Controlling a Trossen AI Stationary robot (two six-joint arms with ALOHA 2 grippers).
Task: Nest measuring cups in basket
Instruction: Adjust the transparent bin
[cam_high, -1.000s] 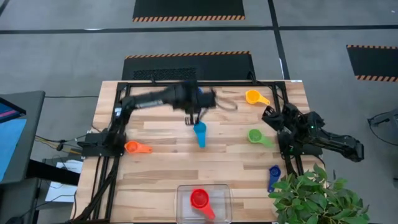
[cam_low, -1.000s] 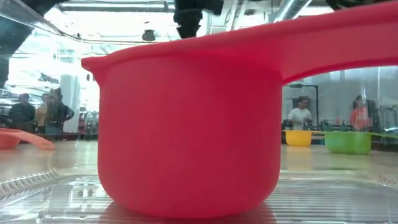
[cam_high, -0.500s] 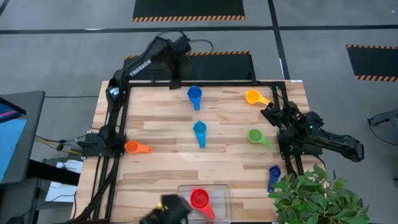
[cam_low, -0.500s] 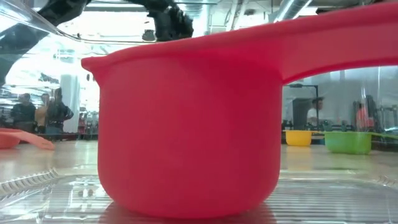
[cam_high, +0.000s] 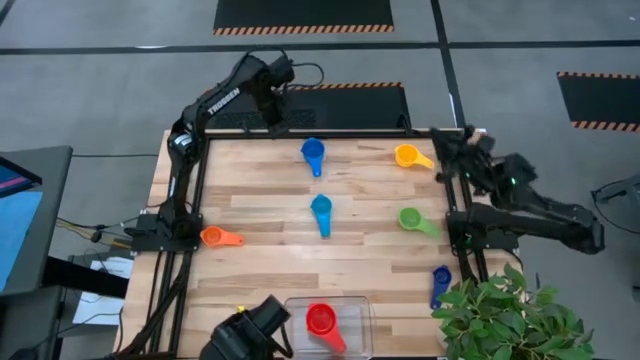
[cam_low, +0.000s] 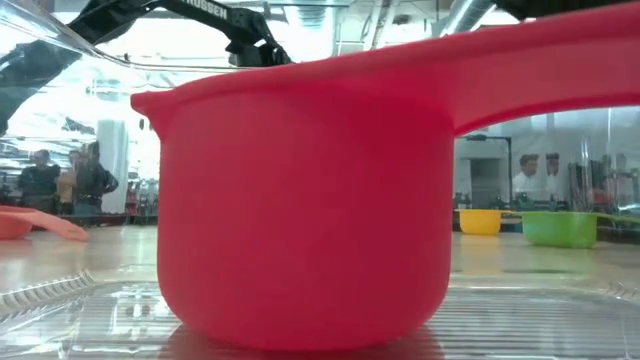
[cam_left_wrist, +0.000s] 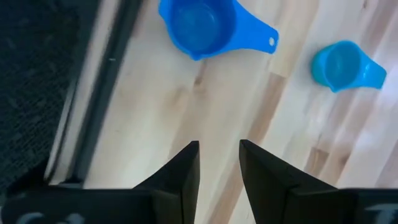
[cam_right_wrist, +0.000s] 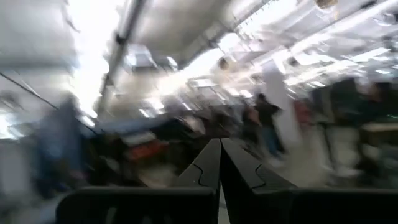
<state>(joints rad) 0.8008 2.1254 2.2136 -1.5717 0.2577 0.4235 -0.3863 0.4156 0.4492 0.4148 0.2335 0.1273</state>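
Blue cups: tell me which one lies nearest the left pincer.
The blue cup at the table's far edge, just beside the left pincer. The light blue cup sits mid-table, and the dark blue cup lies near the plant.

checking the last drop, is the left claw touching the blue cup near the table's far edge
Apart. The left wrist view shows bare table between the open left claw and the blue cup; the high view puts it beyond the table's edge.

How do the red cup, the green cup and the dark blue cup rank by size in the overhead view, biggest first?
1. Red cup, in the basket: widest bowl.
2. Green cup: clearly smaller than the red.
3. Dark blue cup: clearly the smallest bowl.
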